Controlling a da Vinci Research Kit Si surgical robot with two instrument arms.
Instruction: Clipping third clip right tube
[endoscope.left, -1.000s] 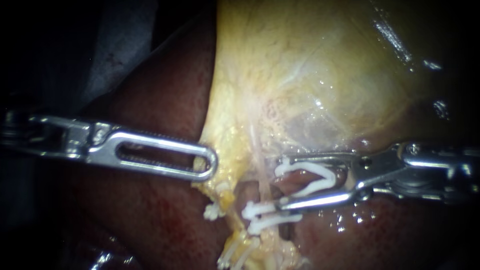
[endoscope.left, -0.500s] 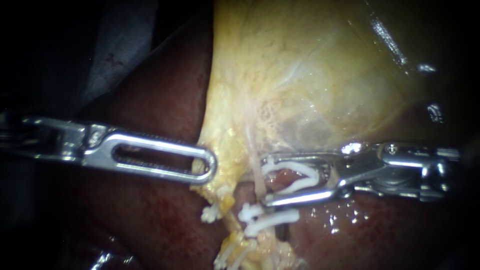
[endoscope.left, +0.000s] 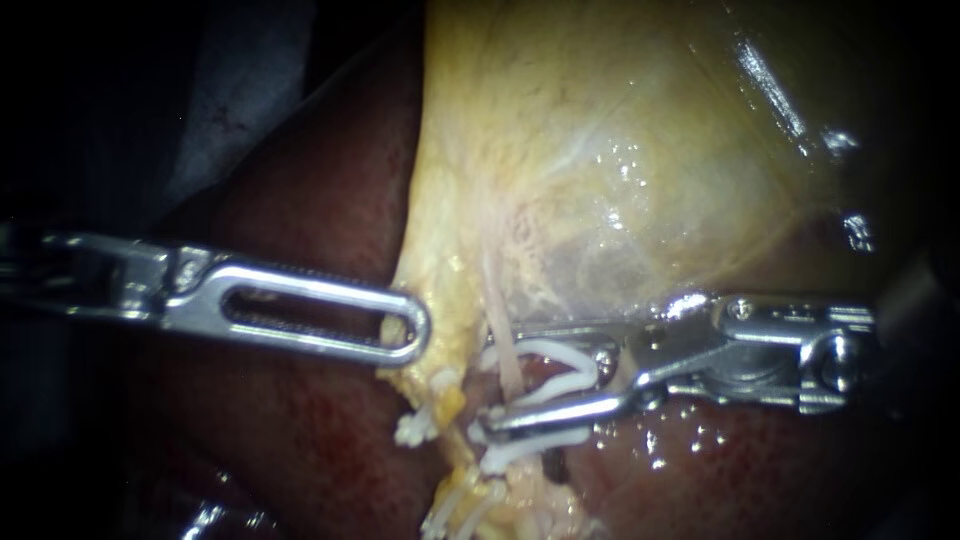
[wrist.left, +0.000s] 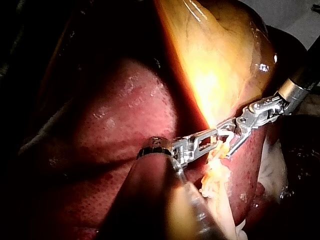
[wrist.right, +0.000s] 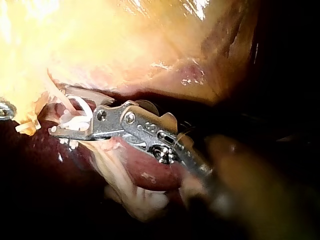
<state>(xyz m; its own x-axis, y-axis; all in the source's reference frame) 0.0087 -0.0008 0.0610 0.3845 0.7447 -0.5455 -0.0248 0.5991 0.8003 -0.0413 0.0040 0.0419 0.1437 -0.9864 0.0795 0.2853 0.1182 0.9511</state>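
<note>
My right instrument comes in from the right with a white clip held open between its jaws. The clip's arms straddle a thin pale tube that runs down from the yellow gallbladder. Just below, two white clips sit on the same tube. My left instrument has slotted jaws shut on the gallbladder's lower edge. The right wrist view shows the clip around the tube at the jaws. In the left wrist view both instruments meet at the tube.
Dark red liver lies under and around the gallbladder. More white clips sit on a strand to the left, with others lower down. A grey drape shows at the upper left.
My right instrument has slid left with its open clip, so the clip's arms now pass either side of the tube. The left instrument has held its place.
</note>
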